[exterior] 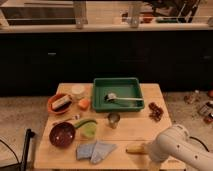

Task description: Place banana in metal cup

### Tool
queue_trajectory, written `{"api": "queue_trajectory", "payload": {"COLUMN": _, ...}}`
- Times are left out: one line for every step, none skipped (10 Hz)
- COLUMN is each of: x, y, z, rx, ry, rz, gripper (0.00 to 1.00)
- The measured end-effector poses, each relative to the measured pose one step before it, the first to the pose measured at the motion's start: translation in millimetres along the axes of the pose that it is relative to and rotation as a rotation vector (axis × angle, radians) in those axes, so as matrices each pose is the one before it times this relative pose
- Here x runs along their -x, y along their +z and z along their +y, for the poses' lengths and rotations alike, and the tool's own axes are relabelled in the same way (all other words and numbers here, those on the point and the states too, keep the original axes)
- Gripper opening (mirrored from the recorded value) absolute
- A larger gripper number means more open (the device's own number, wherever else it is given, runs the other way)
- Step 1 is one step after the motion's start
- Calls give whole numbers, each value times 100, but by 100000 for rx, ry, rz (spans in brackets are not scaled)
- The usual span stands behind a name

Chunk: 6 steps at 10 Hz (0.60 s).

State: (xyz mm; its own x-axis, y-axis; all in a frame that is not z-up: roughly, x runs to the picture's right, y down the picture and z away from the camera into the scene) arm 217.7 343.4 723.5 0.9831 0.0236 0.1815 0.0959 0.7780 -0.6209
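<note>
Now, starting at the left of the wooden table (pixel 137 131), a maroon bowl (pixel 62 134) sits round and glossy near the front edge. Behind it is an orange dish (pixel 60 102) holding something I cannot make out, and beyond that a white round container (pixel 77 91). Next come a long green curved vegetable (pixel 85 121) right beside a pale green cup (pixel 89 131), and in front of them a rumpled blue-grey cloth (pixel 95 150), soft and low. Toward the middle stands the metal cup (pixel 114 119), a small shiny cylinder, upright with its mouth up, just in front of the green tray (pixel 118 80). It stands free of its neighbours, which I judge leaves me room to come down on it from above. The tray is a rectangular, plastic-looking bin with a long-handled utensil (pixel 122 98) lying in it. Right of the cloth, at the front edge, lies the banana (pixel 135 148), pale yellow and slightly curved, flat on the wood and well apart from the cup. My gripper (pixel 148 148) is down at the banana's right end, low over the table, placed there, I judge, to take the fruit by that end. My white arm (pixel 175 142) hides it, so I cannot tell whether it is wide, narrow or clamped. Further back on the right, a small dark red cluster (pixel 156 111) rests near the table's edge.
</note>
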Motion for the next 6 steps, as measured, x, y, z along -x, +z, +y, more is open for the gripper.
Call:
{"api": "queue_trajectory", "payload": {"x": 93, "y": -317, "z": -286, "rx": -596, "ry": -62, "rz": 65, "gripper": 80}}
{"api": "queue_trajectory", "payload": {"x": 63, "y": -242, "z": -280, "rx": -543, "ry": -18, "rz": 16, "gripper": 80}}
{"api": "queue_trajectory", "payload": {"x": 18, "y": -170, "z": -254, "rx": -501, "ry": 91, "rz": -38, "gripper": 80}}
{"api": "queue_trajectory", "payload": {"x": 83, "y": -76, "z": -366, "rx": -501, "ry": -224, "rz": -40, "gripper": 80}}
{"api": "queue_trajectory", "payload": {"x": 269, "y": 76, "z": -506, "rx": -388, "ry": -628, "rz": -288, "gripper": 80}}
{"api": "queue_trajectory", "payload": {"x": 209, "y": 170, "z": -533, "rx": -509, "ry": -99, "rz": -431, "gripper": 80}}
